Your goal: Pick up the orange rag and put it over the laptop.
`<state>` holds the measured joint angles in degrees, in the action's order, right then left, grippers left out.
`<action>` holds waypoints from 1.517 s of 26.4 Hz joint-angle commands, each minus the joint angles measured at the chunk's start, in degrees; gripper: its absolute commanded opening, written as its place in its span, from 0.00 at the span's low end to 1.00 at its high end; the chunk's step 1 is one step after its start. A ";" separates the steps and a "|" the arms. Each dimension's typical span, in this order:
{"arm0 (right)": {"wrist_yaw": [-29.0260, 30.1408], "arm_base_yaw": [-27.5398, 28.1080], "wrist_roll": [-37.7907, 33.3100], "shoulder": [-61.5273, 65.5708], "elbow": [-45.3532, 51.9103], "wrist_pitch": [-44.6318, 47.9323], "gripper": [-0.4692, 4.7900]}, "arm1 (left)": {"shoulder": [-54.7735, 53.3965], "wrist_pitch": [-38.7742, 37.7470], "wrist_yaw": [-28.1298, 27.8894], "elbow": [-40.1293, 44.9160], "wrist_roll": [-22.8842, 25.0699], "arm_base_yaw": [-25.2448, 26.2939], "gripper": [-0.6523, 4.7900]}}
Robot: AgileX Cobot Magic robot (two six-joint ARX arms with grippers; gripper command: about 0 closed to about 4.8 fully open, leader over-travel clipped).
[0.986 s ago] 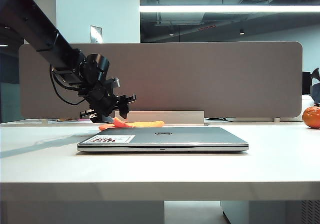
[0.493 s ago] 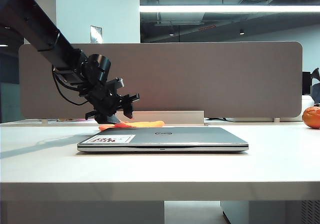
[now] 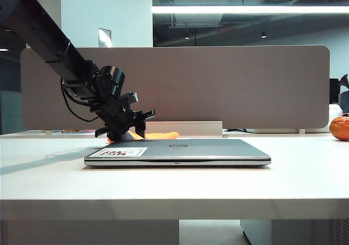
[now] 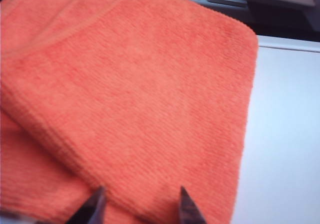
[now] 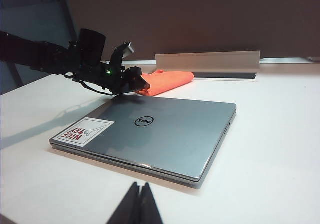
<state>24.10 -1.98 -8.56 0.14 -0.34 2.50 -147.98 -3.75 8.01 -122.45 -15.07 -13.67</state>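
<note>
**A:** Where is the orange rag [image 4: 130, 99] at this moment?

**B:** You can find it on the white table [image 3: 174, 185], behind the far edge of the laptop [image 3: 178, 151]. In the exterior view only a thin orange strip of it shows above the lid. In the left wrist view it fills most of the picture and lies folded, with a lighter hem line running across one layer.

**A:** And the left gripper [image 4: 141, 206]?

**B:** It is low over the rag, near the far left corner of the laptop as you see it in the exterior view. Its two fingertips [image 4: 187, 209] stand apart, with rag cloth showing between them. You cannot tell from the pictures if the tips already press on the cloth or only hang just over it. No cloth is pinched or raised.

**A:** What about the laptop itself?

**B:** It is closed and flat on the table. You can see the round logo in the middle of the lid and a white-and-red sticker [image 5: 83, 131] near one corner. Nothing lies on the lid.

**A:** And the right gripper [image 5: 139, 202]?

**B:** It is on the near side of the laptop, apart from it. Its fingers are pressed together and hold nothing.

**A:** Anything else?

**B:** A round orange ball-like object [image 3: 340, 127] sits at the right edge of the table, well apart from the laptop.
</note>
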 commanded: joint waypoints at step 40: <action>0.07 -0.07 -0.24 -0.11 0.20 2.38 0.08 | 0.31 0.50 -3.32 -0.59 -7.89 -0.31 0.55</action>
<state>24.10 -2.00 -8.56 0.14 -0.34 3.53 -147.98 -3.75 5.32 -122.93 -22.81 -13.87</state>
